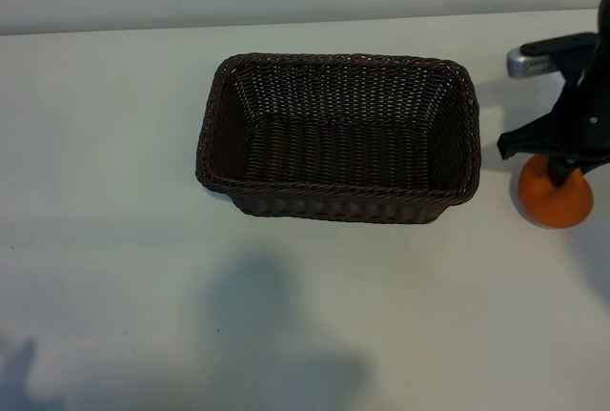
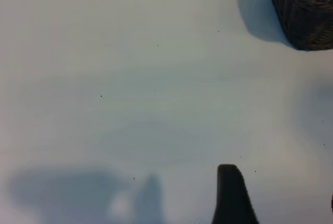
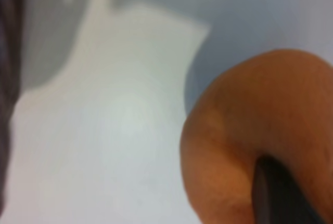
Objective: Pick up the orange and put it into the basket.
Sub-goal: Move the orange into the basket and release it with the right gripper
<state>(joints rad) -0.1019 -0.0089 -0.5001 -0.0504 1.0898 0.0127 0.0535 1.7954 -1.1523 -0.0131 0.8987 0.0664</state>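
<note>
White tabletop (image 1: 114,144) carries everything here, a pale matte surface with soft shadows along its near edge. The left arm is idle out toward the table's left side; only its wrist view shows anything of it, a single dark fingertip (image 2: 231,195) hanging above bare table, with a corner of the wicker visible farther off. One finger alone is too little to tell by sight how the left gripper (image 2: 276,203) stands, though it does not appear to be clamped on anything.

Near the middle of the table, closer to the far edge than the near one, sits the basket (image 1: 338,192), dark brown woven wicker, rectangular, with sloping sides and a braided rim. Its woven floor shows bare; there is nothing inside it.

At the table's right edge, just beside the basket's right end but apart from it, is the orange (image 1: 556,203). The right gripper (image 1: 562,168) points straight down onto it from above, its black fingers clenched around the upper part of the fruit. In the right wrist view a dark finger (image 3: 281,198) presses into the dimpled orange skin. Whether the fruit rests on the table or hangs just clear of it cannot be told.
</note>
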